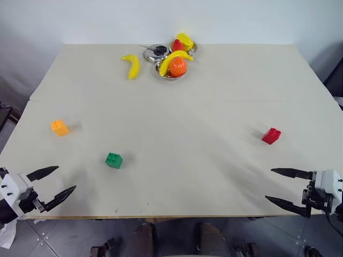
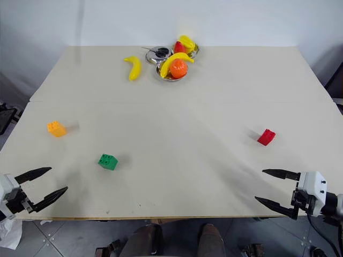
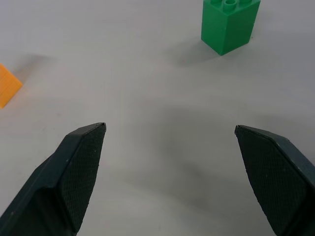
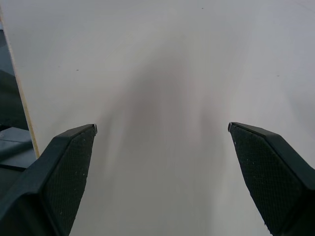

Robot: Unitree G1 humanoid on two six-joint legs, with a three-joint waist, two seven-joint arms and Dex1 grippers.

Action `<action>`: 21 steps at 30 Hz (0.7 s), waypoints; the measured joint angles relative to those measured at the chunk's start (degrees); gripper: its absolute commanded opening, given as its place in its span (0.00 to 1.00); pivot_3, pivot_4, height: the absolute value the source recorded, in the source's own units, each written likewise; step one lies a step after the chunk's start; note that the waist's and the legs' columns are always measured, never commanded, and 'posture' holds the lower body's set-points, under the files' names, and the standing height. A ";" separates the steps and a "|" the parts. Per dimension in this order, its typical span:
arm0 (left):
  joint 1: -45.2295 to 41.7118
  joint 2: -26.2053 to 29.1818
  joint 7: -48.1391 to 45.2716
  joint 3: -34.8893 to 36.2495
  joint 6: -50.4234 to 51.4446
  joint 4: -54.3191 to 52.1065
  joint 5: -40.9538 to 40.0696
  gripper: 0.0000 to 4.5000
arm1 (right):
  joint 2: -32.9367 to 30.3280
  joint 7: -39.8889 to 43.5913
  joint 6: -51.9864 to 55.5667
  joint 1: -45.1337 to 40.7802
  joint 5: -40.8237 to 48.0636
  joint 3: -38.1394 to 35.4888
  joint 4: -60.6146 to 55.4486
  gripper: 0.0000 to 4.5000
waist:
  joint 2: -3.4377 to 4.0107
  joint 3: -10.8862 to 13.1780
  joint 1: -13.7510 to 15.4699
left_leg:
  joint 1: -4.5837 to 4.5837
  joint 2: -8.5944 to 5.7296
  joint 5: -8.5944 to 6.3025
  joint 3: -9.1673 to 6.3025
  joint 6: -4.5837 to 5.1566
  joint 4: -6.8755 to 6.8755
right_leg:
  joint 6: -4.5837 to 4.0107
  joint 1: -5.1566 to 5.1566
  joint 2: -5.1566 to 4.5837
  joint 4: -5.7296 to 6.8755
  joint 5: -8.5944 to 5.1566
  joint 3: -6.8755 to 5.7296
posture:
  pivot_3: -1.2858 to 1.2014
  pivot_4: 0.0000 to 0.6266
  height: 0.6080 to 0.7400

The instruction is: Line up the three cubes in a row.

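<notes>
Both your claws, left (image 1: 51,186) and right (image 1: 283,186), are spread wide and empty at the table's (image 1: 177,134) near edge. Take the green cube (image 1: 113,160) as your anchor: the orange cube (image 1: 59,127) sits left of it and farther back, and the red cube (image 1: 271,136) lies well apart to its right. Reach squarely and close across flat sides.

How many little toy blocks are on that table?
3: the orange-yellow block at the left, the green block nearer the front left, the red block far right. None appears hidden.
</notes>
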 measured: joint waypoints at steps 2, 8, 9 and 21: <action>-0.35 0.00 0.02 0.00 0.40 -0.11 -0.06 0.99 | 0.56 -0.73 -0.03 -0.06 -0.02 0.15 -0.30 1.00 | 0.00 0.00 0.00 | 0.00 0.00 0.00 0.00 0.00 0.00 | 0.00 0.00 0.00 0.04 0.00 0.00 | 0.52 0.24 1.00; -1.40 -0.36 0.44 0.55 12.16 -6.37 -8.86 0.99 | 4.64 -8.13 2.04 2.67 1.21 -3.23 -4.06 1.00 | 0.00 0.00 0.57 | -0.01 0.00 0.00 -0.02 0.00 0.06 | 0.00 0.01 -0.01 0.21 0.00 0.02 | 0.52 0.24 1.00; -5.27 -0.32 1.55 0.11 15.72 -10.39 -11.68 0.99 | 7.48 -12.38 3.38 3.74 2.79 -6.43 -5.27 1.00 | -0.04 -0.01 1.44 | -0.02 0.01 0.01 -0.07 -0.02 0.18 | -0.01 0.03 0.00 0.28 0.00 0.00 | 0.52 0.24 1.00; -22.07 -2.22 -2.90 -21.66 17.16 -22.66 -8.70 0.99 | 11.89 -21.67 1.02 10.25 0.43 -15.73 0.01 1.00 | 0.21 -0.14 0.73 | 0.11 0.06 -0.31 0.37 0.14 0.61 | -0.01 0.01 0.13 0.42 0.04 0.52 | 0.52 0.24 1.00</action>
